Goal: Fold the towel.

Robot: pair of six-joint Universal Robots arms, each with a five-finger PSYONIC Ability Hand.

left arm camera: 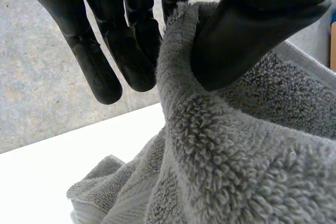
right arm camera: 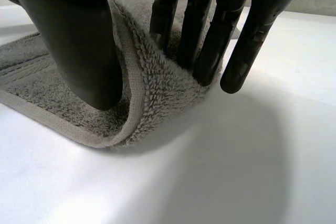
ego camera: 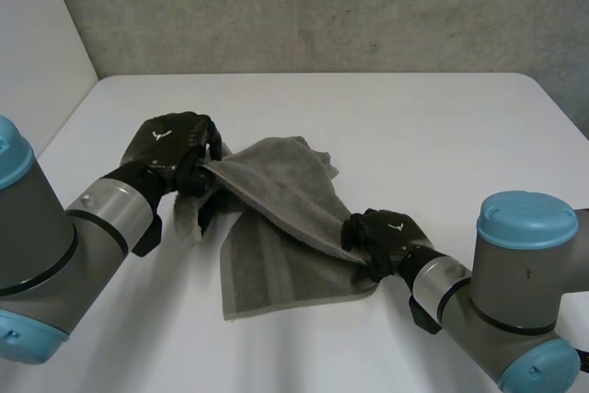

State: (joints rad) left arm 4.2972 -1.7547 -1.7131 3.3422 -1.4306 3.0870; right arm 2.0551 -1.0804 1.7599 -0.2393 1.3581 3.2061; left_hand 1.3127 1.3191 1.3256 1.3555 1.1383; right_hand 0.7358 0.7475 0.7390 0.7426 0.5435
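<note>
A grey towel (ego camera: 276, 227) lies rumpled in the middle of the white table (ego camera: 368, 117), with a taut ridge running between my two hands. My left hand (ego camera: 175, 149) holds the towel's left corner a little above the table. In the left wrist view the thumb (left arm camera: 247, 30) pinches the towel (left arm camera: 236, 150) against the fingers (left arm camera: 131, 40). My right hand (ego camera: 386, 241) is at the towel's right corner, low by the table. There the thumb (right arm camera: 79, 40) and fingers (right arm camera: 210, 35) pinch the hemmed edge of the towel (right arm camera: 142, 93).
A concrete wall (ego camera: 322, 6) stands behind the table. The table's far edge runs along it, and bare table surface lies all round the towel.
</note>
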